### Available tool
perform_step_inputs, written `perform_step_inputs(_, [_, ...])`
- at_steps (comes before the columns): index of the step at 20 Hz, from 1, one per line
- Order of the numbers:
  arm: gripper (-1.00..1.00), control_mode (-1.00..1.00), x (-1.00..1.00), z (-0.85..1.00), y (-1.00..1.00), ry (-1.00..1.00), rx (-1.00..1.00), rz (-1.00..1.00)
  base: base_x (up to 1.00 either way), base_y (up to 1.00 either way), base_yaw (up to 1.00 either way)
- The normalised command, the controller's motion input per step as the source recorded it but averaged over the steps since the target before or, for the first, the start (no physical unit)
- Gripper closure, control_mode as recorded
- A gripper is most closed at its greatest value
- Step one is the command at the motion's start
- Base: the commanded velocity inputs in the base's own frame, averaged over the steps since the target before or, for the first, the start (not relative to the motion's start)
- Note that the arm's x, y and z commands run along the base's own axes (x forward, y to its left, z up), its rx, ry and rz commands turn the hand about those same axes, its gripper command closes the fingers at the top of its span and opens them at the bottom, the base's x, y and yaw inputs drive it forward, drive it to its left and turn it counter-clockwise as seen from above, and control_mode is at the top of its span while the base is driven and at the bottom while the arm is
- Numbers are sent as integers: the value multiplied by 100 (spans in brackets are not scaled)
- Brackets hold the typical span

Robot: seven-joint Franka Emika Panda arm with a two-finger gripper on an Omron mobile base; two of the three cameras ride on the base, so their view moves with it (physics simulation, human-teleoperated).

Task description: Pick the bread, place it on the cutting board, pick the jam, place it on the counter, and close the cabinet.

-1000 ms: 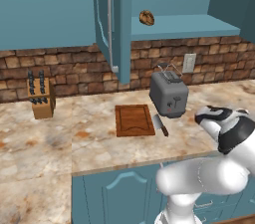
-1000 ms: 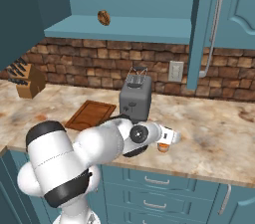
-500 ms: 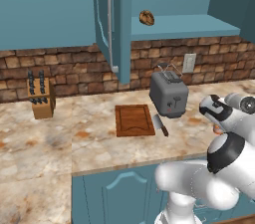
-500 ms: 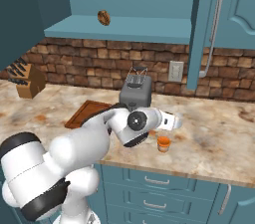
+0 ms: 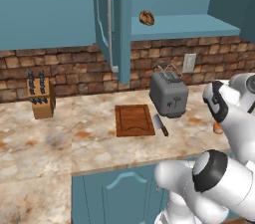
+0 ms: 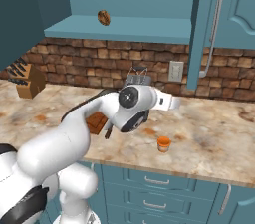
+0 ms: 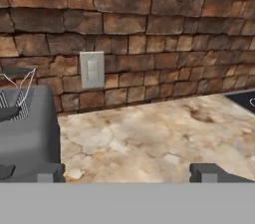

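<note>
**Jam on the tabletop, bread on the cabinet shelf, tool apart and empty**

Left base view: The bread [image 5: 146, 17] sits in the upper middle of the frame on the open cabinet [image 5: 112, 24] shelf, just right of the door that stands edge-on with its pale handle. Below it, the cutting board [image 5: 134, 120] lies bare in the centre on the tabletop [image 5: 45, 143]. A knife [image 5: 160, 125] rests at the board's right edge, and the grey toaster [image 5: 169, 94] stands just beyond that. A knife block [image 5: 40, 99] stands at the left, well apart. The arm fills the right and lower right; a sliver of the jam [image 5: 217, 128] shows at its edge.

Right base view: The jam [image 6: 163, 144] stands upright, centre-right, with open stone all around it and toward the front edge. The arm crosses the middle, hiding most of the board [image 6: 97, 122] and toaster [image 6: 137, 79]. The bread [image 6: 103, 17] is at upper left on the shelf; the open door hangs at upper right.

Hand view: The tool [image 7: 129, 172] shows two fingertips [image 7: 209, 172] set wide apart with nothing between them. The toaster [image 7: 27, 133] crowds the left; a wall outlet [image 7: 92, 69] sits on the brick behind. A dark patch at the right edge may be a cooktop.
</note>
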Motion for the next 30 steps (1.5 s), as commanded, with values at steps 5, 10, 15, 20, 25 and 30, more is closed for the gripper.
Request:
perform_step_inputs(5, [-100,-100,-14,67,30,-2,0,5,0,0,0])
perform_step_inputs(10, [-100,-100,-10,56,44,-1,0,11,0,0,0])
perform_step_inputs(15, [-100,-100,-16,55,46,0,0,11,0,0,0])
perform_step_inputs(20, [-100,-100,-37,57,47,0,0,7,0,0,0])
perform_step_inputs(25, [-100,-100,-49,45,59,0,0,4,0,0,0])
perform_step_inputs(30, [-100,-100,-46,44,65,0,0,4,0,0,0])
